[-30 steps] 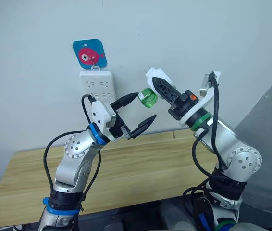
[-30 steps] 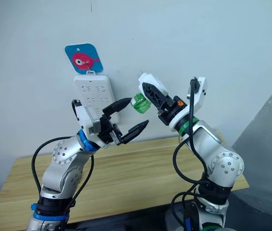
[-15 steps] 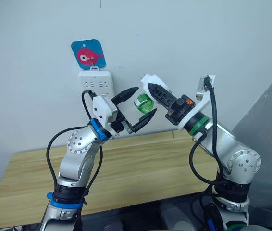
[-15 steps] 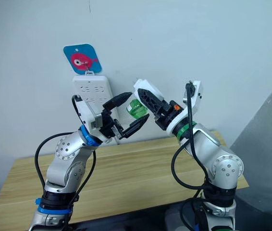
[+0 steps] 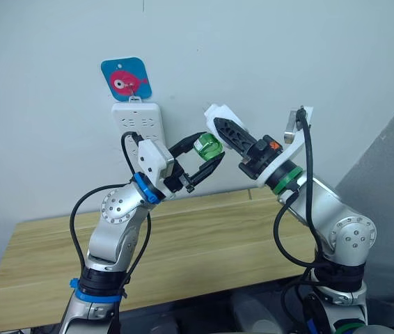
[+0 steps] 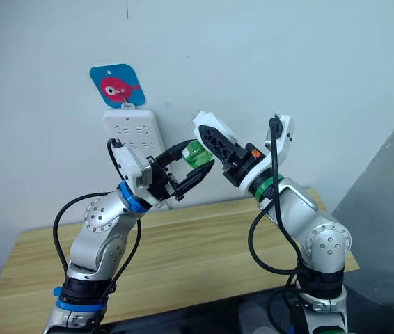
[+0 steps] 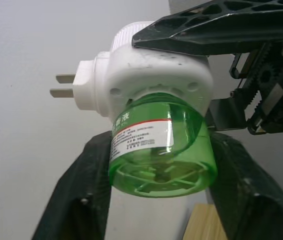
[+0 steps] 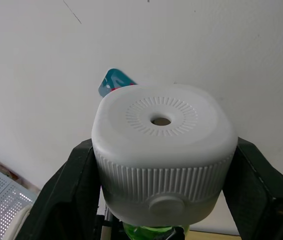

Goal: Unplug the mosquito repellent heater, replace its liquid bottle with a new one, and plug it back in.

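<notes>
On the wall at left hangs a blue card w/ a pink fish [image 5: 126, 77], and just under it the white power strip [image 5: 139, 126].

The left gripper [image 5: 205, 152] is raised in front of the wall, above the back part of the wooden table [image 5: 204, 240]. Its two black fingers [image 7: 84, 192] stand on both sides of the green bottle [image 5: 207, 146] and press on it, so the gripper is clenched on the bottle. The bottle is screwed into the mosquito repellent heater [image 5: 219, 115]; in the left wrist view its label shows and two metal prongs [image 7: 63, 85] stick out free from the heater, not in any socket.

The right gripper [image 8: 162, 160] grasps the heater by its two sides, w/ the round vent hole [image 8: 160, 121] facing the wrist camera. Heater and bottle are in the air between both grippers, to the right of the strip and apart from it.
</notes>
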`<state>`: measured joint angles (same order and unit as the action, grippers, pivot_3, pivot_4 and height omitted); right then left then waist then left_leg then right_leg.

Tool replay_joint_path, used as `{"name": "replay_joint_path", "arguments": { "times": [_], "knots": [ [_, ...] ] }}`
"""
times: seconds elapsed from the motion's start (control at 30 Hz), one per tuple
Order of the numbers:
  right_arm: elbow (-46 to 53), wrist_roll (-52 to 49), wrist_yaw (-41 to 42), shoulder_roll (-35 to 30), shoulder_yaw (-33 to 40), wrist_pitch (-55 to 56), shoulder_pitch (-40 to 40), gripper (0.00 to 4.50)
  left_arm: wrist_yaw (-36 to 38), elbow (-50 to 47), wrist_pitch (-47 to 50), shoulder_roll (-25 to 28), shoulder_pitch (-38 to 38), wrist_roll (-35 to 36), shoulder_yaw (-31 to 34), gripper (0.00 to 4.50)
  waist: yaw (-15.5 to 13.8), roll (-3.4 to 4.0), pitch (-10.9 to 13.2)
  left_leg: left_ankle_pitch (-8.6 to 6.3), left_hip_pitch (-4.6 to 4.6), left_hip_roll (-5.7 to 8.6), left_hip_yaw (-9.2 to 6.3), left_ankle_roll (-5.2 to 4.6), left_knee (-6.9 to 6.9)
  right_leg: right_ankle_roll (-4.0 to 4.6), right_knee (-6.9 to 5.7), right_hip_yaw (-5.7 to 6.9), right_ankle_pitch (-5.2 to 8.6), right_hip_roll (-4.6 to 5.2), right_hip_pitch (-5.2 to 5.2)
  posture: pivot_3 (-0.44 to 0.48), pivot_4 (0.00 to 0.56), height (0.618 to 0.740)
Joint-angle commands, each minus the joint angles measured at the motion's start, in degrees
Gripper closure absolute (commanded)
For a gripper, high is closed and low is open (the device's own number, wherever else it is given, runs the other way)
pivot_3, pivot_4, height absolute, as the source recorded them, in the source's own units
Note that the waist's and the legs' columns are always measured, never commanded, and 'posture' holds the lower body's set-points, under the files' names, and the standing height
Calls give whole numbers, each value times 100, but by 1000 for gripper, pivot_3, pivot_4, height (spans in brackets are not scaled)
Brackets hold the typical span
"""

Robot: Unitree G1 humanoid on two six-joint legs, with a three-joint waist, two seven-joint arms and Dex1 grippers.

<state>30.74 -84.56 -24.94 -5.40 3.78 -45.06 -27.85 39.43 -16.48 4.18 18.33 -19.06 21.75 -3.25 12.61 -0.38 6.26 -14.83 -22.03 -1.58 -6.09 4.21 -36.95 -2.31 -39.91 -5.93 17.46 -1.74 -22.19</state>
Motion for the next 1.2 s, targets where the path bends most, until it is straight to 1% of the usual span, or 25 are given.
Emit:
{"name": "replay_joint_path", "arguments": {
  "times": [0.03, 0.27, 0.33, 0.4, 0.43, 0.53, 0.6, 0.67, 0.73, 0.83, 0.9, 1.0, 1.1, 1.2],
  "knots": [
    [80, -110, 113, -78, -56, 156, 27, 1556, -49, -255, -29, 8, -66, 50, 63, 2263, -2, 0, 0, 0, 0, 0, 0, 0, 0, 0, 0, 0, 0, 0, 0, -193, 41, 740],
    [130, -137, 207, -240, -119, 271, 110, 1556, -23, -155, -83, 70, -73, -42, 100, 2263, -6, 0, 0, 0, 0, 0, 0, 0, 0, 0, 0, 0, 0, 0, 0, -195, 41, 740],
    [177, -116, 243, -316, -108, 319, 161, 820, 4, -115, -128, 89, -70, -57, 111, 2263, -7, 0, 0, 0, 0, 0, 0, 0, 0, 0, 0, 0, 0, 0, 0, -195, 41, 740],
    [224, -107, 280, -423, -65, 367, 195, 179, 45, -68, -185, 111, -58, -70, 118, 2263, -10, 0, 0, 0, 0, 0, 0, 0, -1, 0, 0, 0, 0, 0, 0, -196, 43, 740],
    [243, -165, 305, -499, -32, 371, 215, 8, 55, -53, -193, 118, -50, -66, 121, 2263, -10, 0, 0, 0, 0, 0, 1, 0, -1, 0, 0, -1, 0, 0, 0, -196, 43, 740],
    [307, -431, 361, -815, 111, 356, 286, 0, 74, -27, -192, 133, -29, -19, 135, 2263, -11, 0, 0, 0, 0, 0, 0, 0, -1, 0, 0, -1, 0, 0, 1, -196, 43, 740],
    [338, -885, 495, -1234, 297, 255, 400, 0, 144, -18, -180, 157, -25, 44, 135, 2263, -15, 0, 0, 0, 0, 0, 1, 0, 0, 0, 2, -1, 0, 0, 1, -196, 43, 740],
    [317, -1614, 804, -1826, 509, 56, 551, 0, 297, 8, -124, 216, -30, 145, 139, 2263, -38, 0, 1, 0, -3, 1, 1, 0, 0, -1, 5, 0, 0, 0, 2, -204, 52, 740],
    [261, -2140, 1230, -2489, 700, -197, 710, 0, 592, 56, -170, 347, -16, 228, 117, 2263, -49, 0, 1, 0, -6, 2, 2, -1, 0, 0, 10, -1, 0, 0, 2, -205, 56, 740],
    [-67, -2791, 2288, -3720, 1019, -926, 988, 0, 1361, 178, -277, 681, 23, 375, 13, 2263, -73, 1, 2, -1, -4, 2, 5, -1, 1, 0, 15, -1, 1, 0, 4, -208, 63, 740],
    [-343, -2787, 2921, -4306, 1110, -1296, 1056, 0, 1813, 263, -319, 878, 53, 439, -48, 2263, -77, 0, 4, -2, 4, -2, 13, -3, 2, 5, 16, -8, 5, -6, 7, -210, 71, 740],
    [-727, -2464, 3598, -4845, 1026, -1617, 944, 0, 2423, 413, -175, 1245, 110, 501, -143, 2263, -80, -3, 9, -1, 16, -10, 27, -3, 1, 8, 16, -20, 6, -15, 11, -210, 80, 740],
    [-906, -2139, 4067, -5111, 805, -1873, 828, 0, 2731, 467, -123, 1437, 67, 538, -150, 2263, -85, -4, 30, -1, 20, -10, 43, -4, 1, 7, 17, -49, 6, -24, 10, -203, 90, 740],
    [-843, -1951, 4305, -5143, 530, -2010, 739, 0, 2916, 454, -303, 1477, 72, 490, -149, 2263, -114, -5, 37, -1, 17, -9, 64, -3, 0, 2, 31, -85, 5, -33, 10, -195, 99, 740]
  ]
}}
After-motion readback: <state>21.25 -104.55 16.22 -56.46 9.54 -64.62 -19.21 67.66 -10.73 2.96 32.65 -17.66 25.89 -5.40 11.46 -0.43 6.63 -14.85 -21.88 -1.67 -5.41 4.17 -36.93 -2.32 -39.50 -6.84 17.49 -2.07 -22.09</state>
